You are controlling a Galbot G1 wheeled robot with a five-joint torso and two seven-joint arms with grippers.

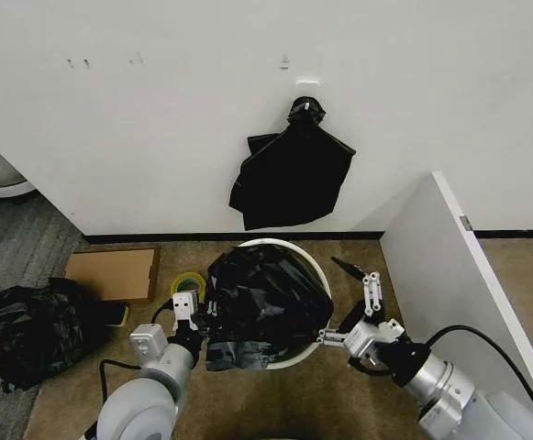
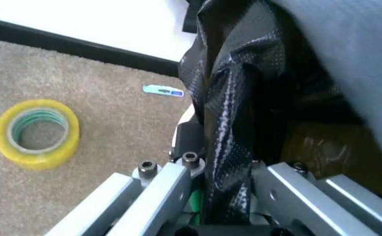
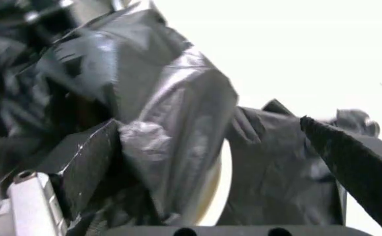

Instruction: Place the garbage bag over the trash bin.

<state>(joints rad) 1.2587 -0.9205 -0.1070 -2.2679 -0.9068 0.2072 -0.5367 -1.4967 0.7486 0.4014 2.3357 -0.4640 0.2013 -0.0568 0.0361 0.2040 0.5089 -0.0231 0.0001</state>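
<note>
Black wrinkly garbage bag (image 1: 264, 302) draped over trash bin (image 1: 314, 266); left end effector (image 1: 195, 323) clamps it, right end effector (image 1: 344, 319) spread apart.

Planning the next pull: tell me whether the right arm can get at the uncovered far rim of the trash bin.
Probably yes: the right gripper sits beside the trash bin, open, and the garbage bag leaves that rim bare.

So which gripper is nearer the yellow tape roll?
Left. The left gripper is at the bin's left edge, right beside the tape roll, gripping the bag. The right gripper is across the bin, at its right rim.
</note>
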